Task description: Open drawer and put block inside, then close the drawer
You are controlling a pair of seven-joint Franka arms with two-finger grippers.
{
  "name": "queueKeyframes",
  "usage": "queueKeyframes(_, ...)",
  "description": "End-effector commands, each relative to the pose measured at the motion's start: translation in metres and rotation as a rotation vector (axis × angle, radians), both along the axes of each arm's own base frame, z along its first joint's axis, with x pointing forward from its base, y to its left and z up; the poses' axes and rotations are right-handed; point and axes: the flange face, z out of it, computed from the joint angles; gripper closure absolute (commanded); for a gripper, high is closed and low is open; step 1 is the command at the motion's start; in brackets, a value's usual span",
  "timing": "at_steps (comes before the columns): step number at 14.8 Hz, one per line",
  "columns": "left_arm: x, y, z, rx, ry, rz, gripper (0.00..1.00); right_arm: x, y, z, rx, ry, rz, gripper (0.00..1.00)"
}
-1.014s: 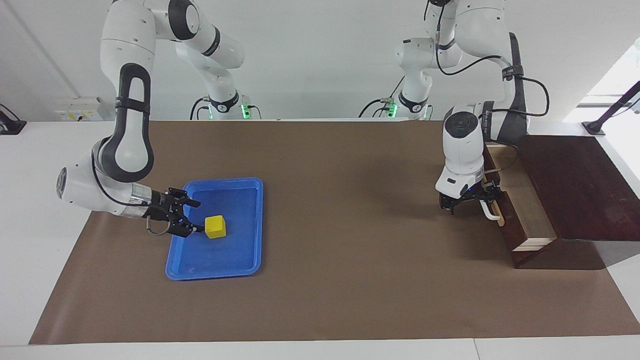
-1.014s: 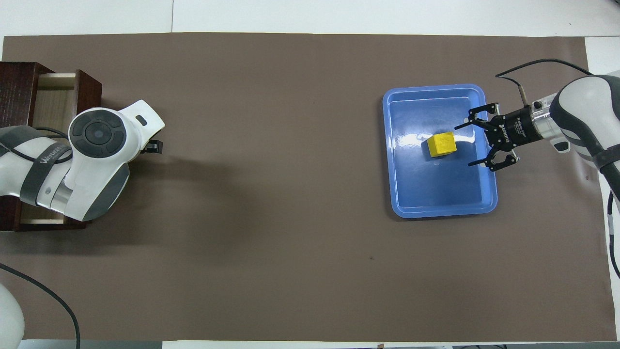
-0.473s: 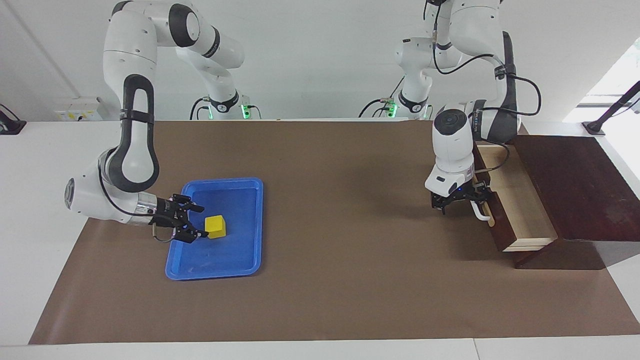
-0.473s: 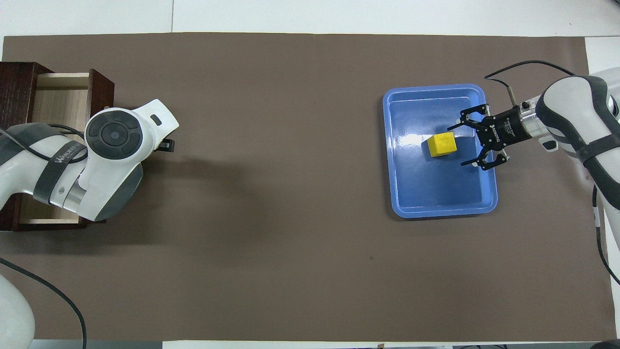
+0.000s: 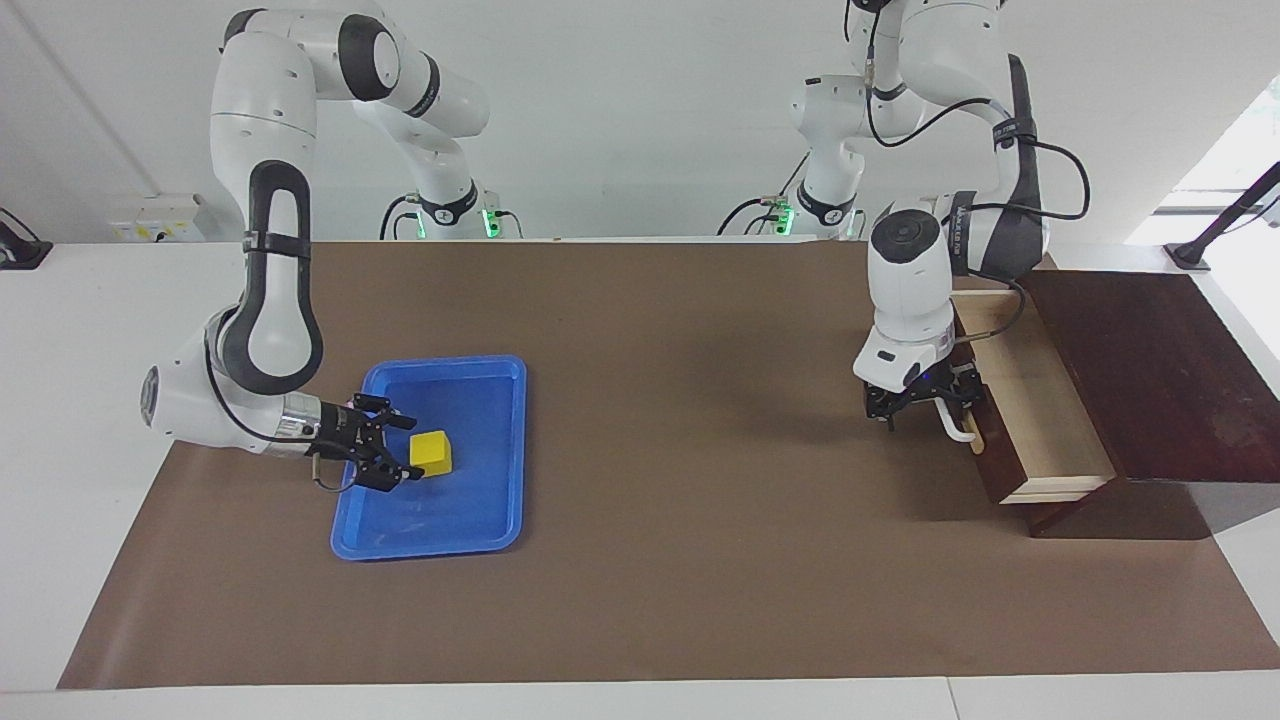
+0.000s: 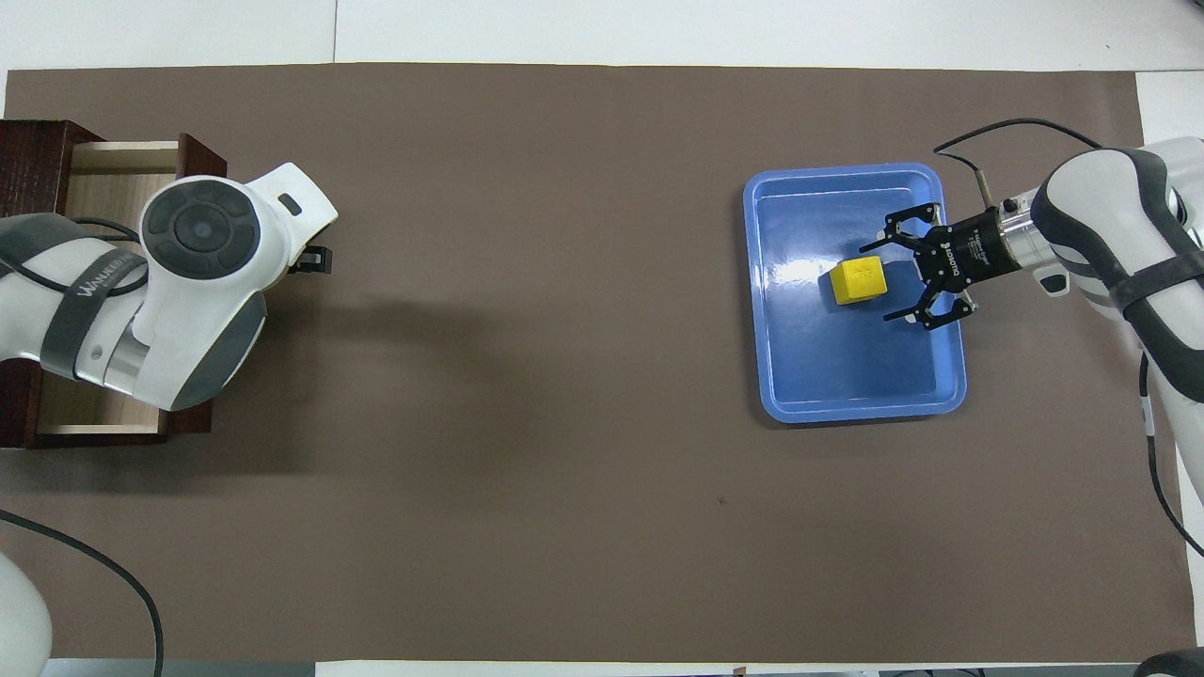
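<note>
Drawer (image 5: 1040,400) farther out than before

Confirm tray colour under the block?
Blue: the tray is plain bright blue plastic, with the yellow block in it. Overhead view shows it best.

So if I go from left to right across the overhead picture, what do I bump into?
Drawer → left gripper → tray → block → right gripper, open beside the block.
</note>
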Motion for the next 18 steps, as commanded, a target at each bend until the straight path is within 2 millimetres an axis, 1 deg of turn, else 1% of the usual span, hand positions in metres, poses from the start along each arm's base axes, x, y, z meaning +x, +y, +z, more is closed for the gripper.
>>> queueKeyframes(1,0.010,-0.006,0.039,-0.052,0.027,0.077,0.00,0.003,0.004,-0.001,0.010,-0.008,-0.012,0.00)
queueKeyframes(2,0.009,-0.009,0.057,-0.075,0.040,0.109,0.00,0.003,0.004,-0.001,0.011,-0.013,-0.007,0.00)
queueKeyframes(4,0.001,-0.013,0.113,-0.177,0.082,0.188,0.00,0.002,0.004,-0.003,0.012,-0.023,0.004,0.01)
queueKeyframes(5,-0.011,-0.013,0.136,-0.234,0.114,0.230,0.00,0.002,0.003,-0.003,0.014,-0.022,0.003,0.14)
queueKeyframes(6,-0.023,-0.010,0.156,-0.282,0.119,0.277,0.00,0.002,0.003,-0.003,0.013,-0.024,0.003,0.21)
queueKeyframes(7,-0.033,-0.011,0.168,-0.312,0.120,0.312,0.00,0.003,0.000,-0.003,0.010,-0.029,-0.003,0.21)
queueKeyframes(8,-0.039,-0.016,0.174,-0.322,0.126,0.334,0.00,0.002,0.000,-0.003,0.010,-0.029,-0.003,0.21)
queueKeyframes(9,-0.044,-0.019,0.178,-0.337,0.132,0.371,0.00,0.001,-0.001,-0.005,0.011,-0.027,-0.002,0.28)
queueKeyframes(10,-0.050,-0.026,0.185,-0.366,0.127,0.412,0.00,0.001,-0.001,-0.006,0.009,-0.028,-0.004,0.47)
queueKeyframes(11,-0.056,-0.035,0.188,-0.385,0.128,0.458,0.00,0.001,-0.001,-0.006,0.009,-0.030,-0.006,0.75)
queueKeyframes(12,-0.058,-0.040,0.189,-0.393,0.121,0.512,0.00,0.002,0.001,-0.005,0.009,-0.031,-0.003,1.00)
queueKeyframes(15,-0.075,-0.062,0.184,-0.421,0.134,0.618,0.00,0.004,0.005,-0.004,-0.001,-0.038,-0.003,1.00)
queueKeyframes(17,-0.085,-0.067,0.174,-0.425,0.109,0.764,0.00,0.006,0.005,-0.001,-0.002,-0.040,-0.008,1.00)
queueKeyframes(18,-0.086,-0.067,0.168,-0.436,0.092,0.827,0.00,0.007,0.006,0.002,-0.005,-0.038,-0.013,1.00)
